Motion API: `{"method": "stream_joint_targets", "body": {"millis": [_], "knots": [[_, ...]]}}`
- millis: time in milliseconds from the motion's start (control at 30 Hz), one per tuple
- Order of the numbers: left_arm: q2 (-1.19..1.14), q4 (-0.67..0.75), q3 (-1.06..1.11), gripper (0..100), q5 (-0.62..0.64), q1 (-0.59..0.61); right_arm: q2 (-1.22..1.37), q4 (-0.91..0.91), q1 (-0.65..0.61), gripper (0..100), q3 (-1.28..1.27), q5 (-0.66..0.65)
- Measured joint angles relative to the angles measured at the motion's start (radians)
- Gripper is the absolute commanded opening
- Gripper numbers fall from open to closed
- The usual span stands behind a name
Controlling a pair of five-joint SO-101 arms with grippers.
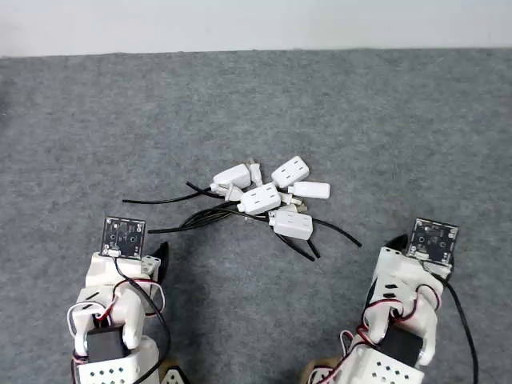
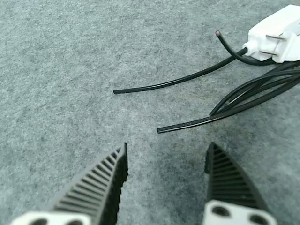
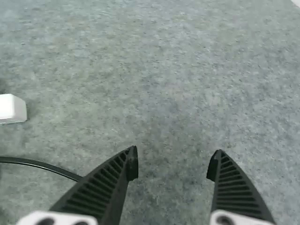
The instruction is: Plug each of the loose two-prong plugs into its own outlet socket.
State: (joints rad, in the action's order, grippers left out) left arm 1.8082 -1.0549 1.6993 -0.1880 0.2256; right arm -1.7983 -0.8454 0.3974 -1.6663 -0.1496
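Both hands hover low over the grey desk (image 1: 400, 120) and hold nothing. The left hand (image 2: 166, 150) has its two fingers spread partway, and so does the right hand (image 3: 174, 157). Ahead of them, between the two arms, lies one tangle of white pieces (image 1: 260, 198). From above I count five larger bodies, touching or overlapping; which are plugs and which sockets is unclear. One two-prong plug (image 2: 274, 30) lies near the left hand, beside three loose black cable ends (image 2: 161, 129).
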Motion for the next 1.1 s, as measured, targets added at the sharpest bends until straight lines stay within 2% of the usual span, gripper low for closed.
{"method": "stream_joint_targets", "body": {"millis": [1100], "knots": [[0.000,0.000,0.000,25,0.025,0.000,0.000,-0.048,0.043,23.8,0.000,0.000]]}}
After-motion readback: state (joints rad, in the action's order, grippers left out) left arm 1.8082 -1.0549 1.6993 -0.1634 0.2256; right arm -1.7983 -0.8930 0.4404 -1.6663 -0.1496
